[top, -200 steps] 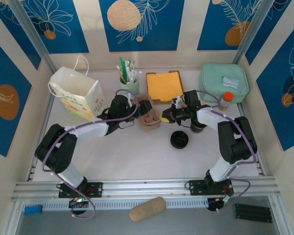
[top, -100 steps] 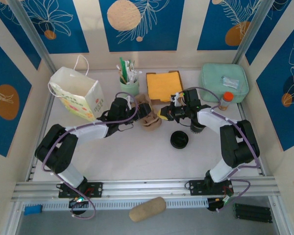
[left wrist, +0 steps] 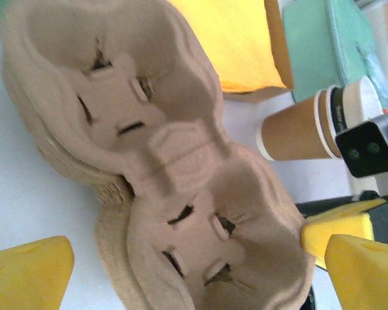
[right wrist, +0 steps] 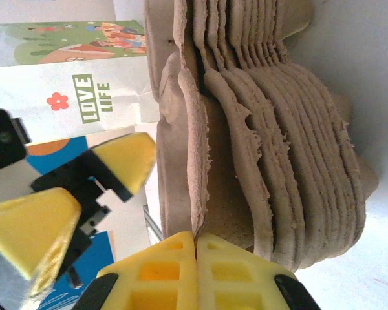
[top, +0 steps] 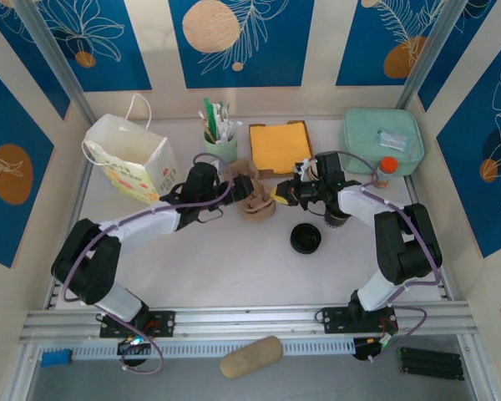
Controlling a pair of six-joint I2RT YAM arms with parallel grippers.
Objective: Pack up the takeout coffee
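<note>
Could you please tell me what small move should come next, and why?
Probably lift the right gripper slightly to peel the top carrier off the stack: it is shut on that carrier's edge, and the open left gripper straddles the stack.

Over the last second we have seen the left arm stretch out: its elbow has sunk lower and swung toward the near left corner of the tabletop (top: pixel 234 263), while its forearm now lies flatter. The stack of pulp cup carriers (top: pixel 256 202) has shifted a little toward the far side, and its upper end now reaches up beside the left end effector (top: pixel 236 182). The right end effector (top: pixel 279 195), pressed shut at the stack's right edge, has crept slightly farther back and to the left along with it.
</note>
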